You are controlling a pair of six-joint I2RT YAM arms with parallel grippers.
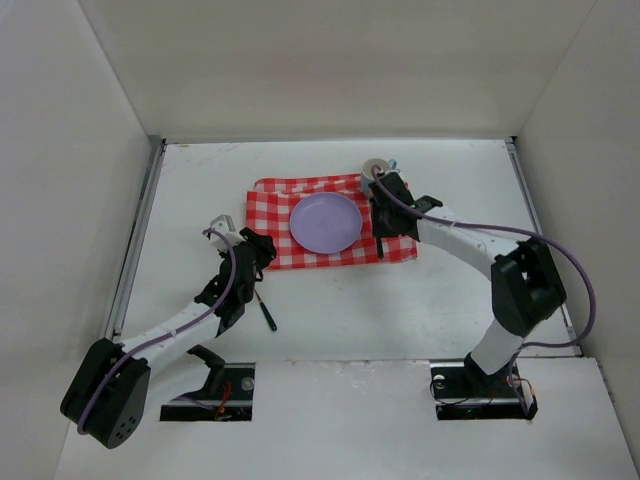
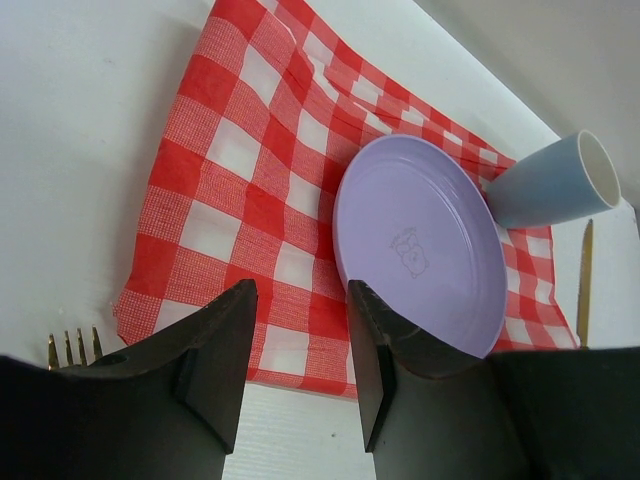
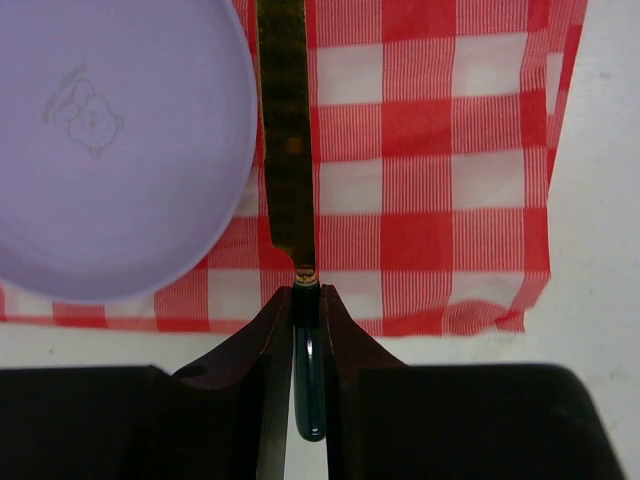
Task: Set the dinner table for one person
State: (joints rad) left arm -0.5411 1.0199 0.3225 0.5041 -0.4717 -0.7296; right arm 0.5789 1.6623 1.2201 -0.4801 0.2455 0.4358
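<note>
Clearly the right gripper point(image 3: 306, 300) clamps the knife point(image 3: 288, 130) by its handle, blade aligned beside the plate point(image 3: 110, 140) over the checked cloth point(image 3: 450, 150) on the worktop point(image 1: 400, 300); the left gripper point(image 2: 300, 290) hangs unclenched, probably for the fork point(image 2: 72, 346).

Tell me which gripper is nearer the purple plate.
Right. The right gripper holds the knife just off the plate's right rim, over the cloth's right side. The left gripper hangs open by the cloth's near-left corner, farther away.

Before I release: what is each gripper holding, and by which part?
Right gripper pinches the gold-bladed, dark-handled knife by its handle, just behind the blade. Left gripper holds nothing.
</note>
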